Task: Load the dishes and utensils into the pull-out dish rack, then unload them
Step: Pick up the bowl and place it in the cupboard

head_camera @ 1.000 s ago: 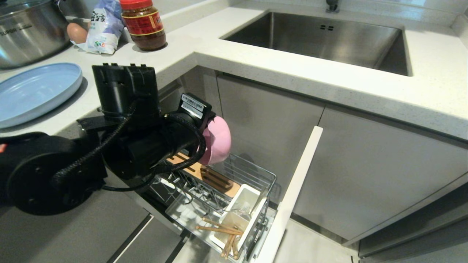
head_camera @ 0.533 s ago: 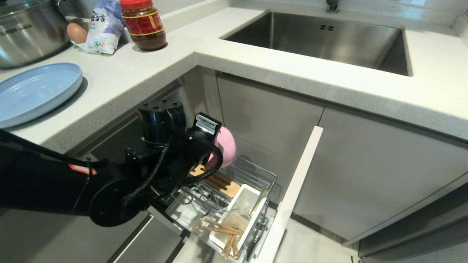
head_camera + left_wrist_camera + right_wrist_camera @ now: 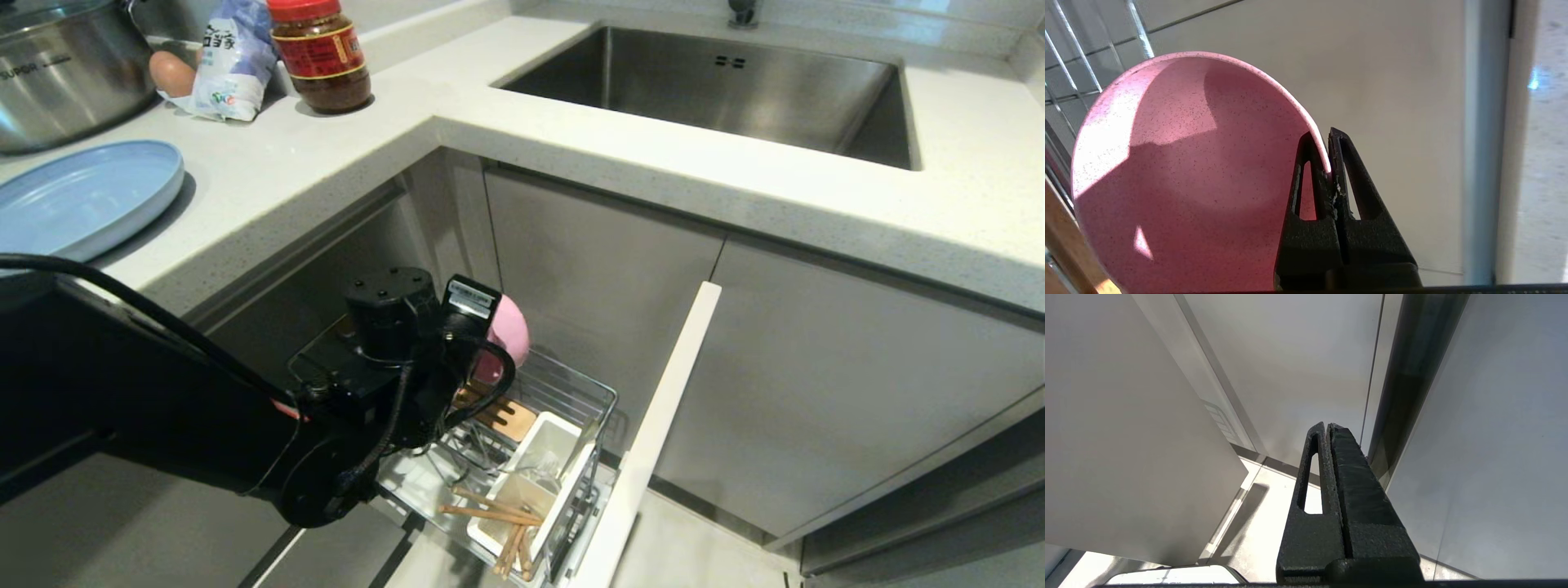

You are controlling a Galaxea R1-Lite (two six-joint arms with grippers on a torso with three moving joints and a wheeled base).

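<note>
My left gripper [image 3: 1324,141] is shut on the rim of the pink bowl [image 3: 1180,171], which it holds on edge. In the head view the pink bowl [image 3: 508,331] hangs just above the back end of the pull-out dish rack [image 3: 563,396], over its slotted wooden strip [image 3: 506,416]. The chopsticks [image 3: 494,514] lie across the white utensil cup [image 3: 539,469] at the rack's front. The light blue plate [image 3: 82,204] rests on the counter at the left. My right gripper [image 3: 1327,426] is shut and empty, parked beside cabinet panels. I cannot make out the fork.
The rack's narrow white front panel [image 3: 653,433] stands pulled out into the floor space. A steel pot [image 3: 57,69], an egg [image 3: 171,72], a bag [image 3: 233,57] and a brown jar [image 3: 322,53] stand at the back left. The sink [image 3: 718,90] lies behind.
My left arm has come down from counter height toward the rack, carrying the pink bowl lower and slightly further back. Nothing else has moved.
</note>
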